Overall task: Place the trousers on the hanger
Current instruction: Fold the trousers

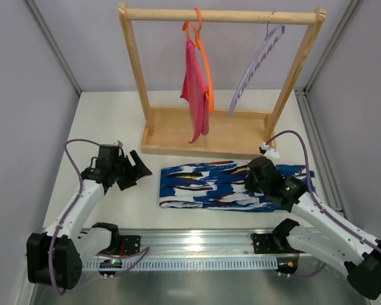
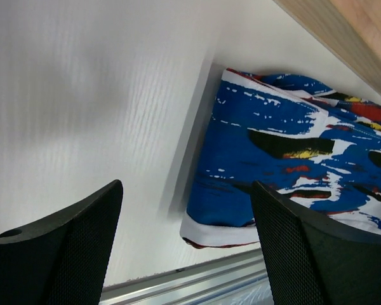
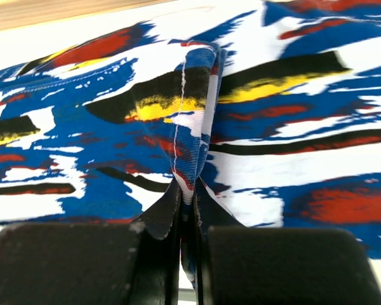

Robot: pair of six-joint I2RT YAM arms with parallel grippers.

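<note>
lying flat on the table (image 1: 114, 121), the trousers (image 1: 222, 185) are spread crosswise, folded to a long band, with a ridge of cloth drawn up near their middle.

right gripper (image 3: 188, 213): jaws closed tight on that ridge. the fold stands upright between the two fingers, its stitched seam running up the crest just ahead of the tips. the rest of the cloth lies flat ahead of the jaws and to both sides of them.

left gripper (image 1: 134, 173): jaws wide apart and holding nothing. it hangs over bare table just beside the trousers' left end. in the left wrist view the white-edged end of the cloth lies ahead of the jaws, toward the right-hand finger, and no contact with either finger is seen.

hanger (image 1: 257, 67): lilac, hooked on the top rail (image 1: 222, 14) of the wooden rack, hanging tilted, beyond and above the right jaws and well apart from them. no cloth on it.

orange hanger (image 1: 206, 63): on the same rail, beyond the gap between the two grippers, carrying a pink cloth (image 1: 195, 89) that hangs down toward the rack base (image 1: 203, 130). the base's near edge runs just beyond the trousers, ahead of both sets of jaws.
</note>
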